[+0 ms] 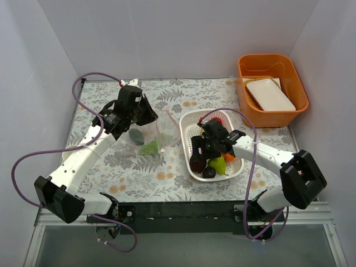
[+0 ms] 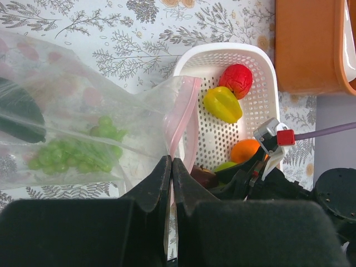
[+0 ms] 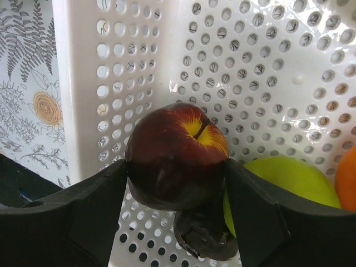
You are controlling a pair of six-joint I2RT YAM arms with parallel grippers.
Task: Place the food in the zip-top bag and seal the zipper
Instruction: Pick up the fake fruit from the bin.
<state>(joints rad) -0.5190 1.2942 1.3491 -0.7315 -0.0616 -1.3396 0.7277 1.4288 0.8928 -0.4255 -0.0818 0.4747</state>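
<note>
L gripper [image 2: 171, 169]: fingers pressed shut on the zip-top bag [image 2: 111, 100], pinching its edge right at the zipper [image 2: 181, 114], the pink strip along the mouth. In top view the bag hangs from that gripper at 9 o'clock of the white basket [image 1: 188, 123], just beside it. In L wrist view the pink strip overlaps the basket rim. Already in the bag: green grapes [image 2: 78, 153] and a dark green avocado [image 2: 19, 114], avocado at approx. 10 o'clock of the grapes.

R gripper [image 3: 177, 183] is down inside the basket, fingers clamped on either side of the dark red apple [image 3: 167, 144], yellow patch at its stem. Can't tell if the apple is off the basket floor. Dark purple plum [image 3: 206, 236] sits at 6 o'clock of the apple, partly under it. Green pear [image 3: 283, 183] is at 3 o'clock, against the right-hand finger; orange [image 3: 347, 178] is beyond it at frame edge.

Also in the basket, per L wrist view: bumpy red fruit [image 2: 238, 79] and yellow piece [image 2: 222, 104], touching each other.

Orange bin [image 1: 272, 118] w/ a white tray [image 1: 270, 93] inside stands at 1 o'clock of the basket, apart from it. All on a leaf-print tablecloth [image 1: 167, 172].
</note>
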